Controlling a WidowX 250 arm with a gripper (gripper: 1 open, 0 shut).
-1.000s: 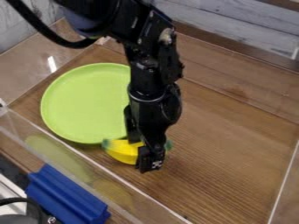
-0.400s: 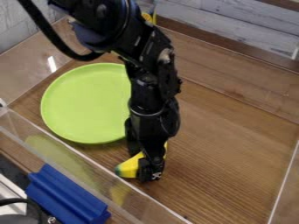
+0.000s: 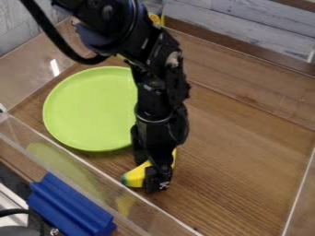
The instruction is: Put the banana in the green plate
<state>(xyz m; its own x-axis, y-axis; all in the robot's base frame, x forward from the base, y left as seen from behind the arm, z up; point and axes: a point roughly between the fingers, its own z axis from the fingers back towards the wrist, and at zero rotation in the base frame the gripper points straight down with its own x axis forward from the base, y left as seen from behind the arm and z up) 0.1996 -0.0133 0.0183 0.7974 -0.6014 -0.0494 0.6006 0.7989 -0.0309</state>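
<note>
The pincer is down with jaws spread wide around the banana, which lies off the green plate on the counter, so grabbing looks next.

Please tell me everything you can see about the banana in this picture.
The banana is a small, bright yellow toy that looks like smooth plastic. Only its left part and a sliver on the right show; the gripper, pointing down, covers the rest. It lies on the wooden table, just beyond the near right edge of the green plate, not in it. The gripper's jaws are open around it; whether they touch it cannot be told.
</note>
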